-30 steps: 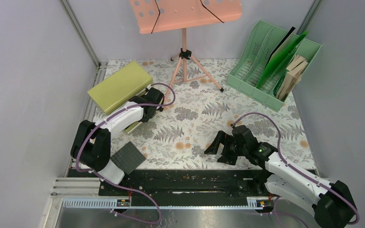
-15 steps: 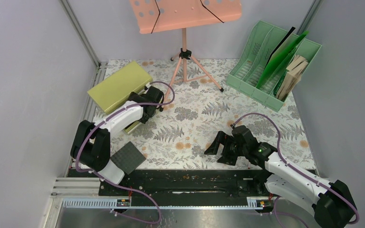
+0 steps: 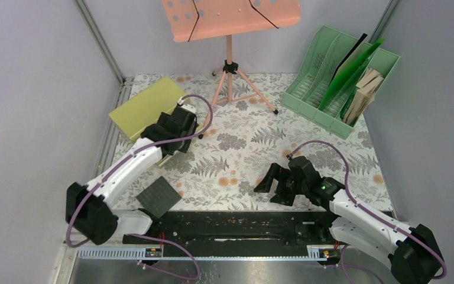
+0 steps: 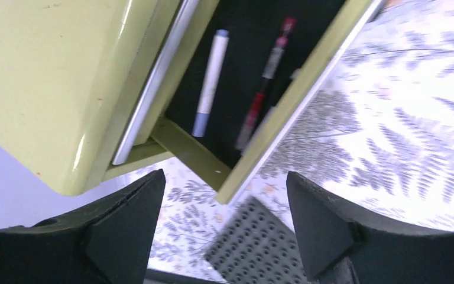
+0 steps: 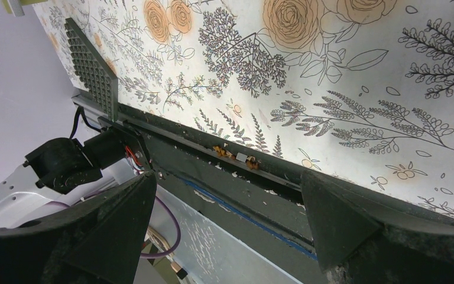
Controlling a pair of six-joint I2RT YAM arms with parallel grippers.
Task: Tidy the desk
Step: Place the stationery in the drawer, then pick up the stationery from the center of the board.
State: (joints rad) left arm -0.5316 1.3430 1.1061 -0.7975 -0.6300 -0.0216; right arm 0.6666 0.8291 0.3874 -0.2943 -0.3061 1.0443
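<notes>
Left pincer (image 4: pixel 224 220): released, above the open drawer (image 4: pixel 245 47), ten o'clock
Right pincer (image 5: pixel 227 225): released, empty, over table (image 5: pixel 331 71), five o'clock

The left arm (image 3: pixel 124 171) stretches from its base at seven o'clock toward eleven o'clock, wrist tipped downward. The left gripper (image 4: pixel 223 177) has its jaws spread wide with nothing between them. The right arm (image 3: pixel 360 214) lies low from five o'clock toward the centre, the right gripper (image 3: pixel 272 188) pointing to nine o'clock, fully spread, empty.
</notes>
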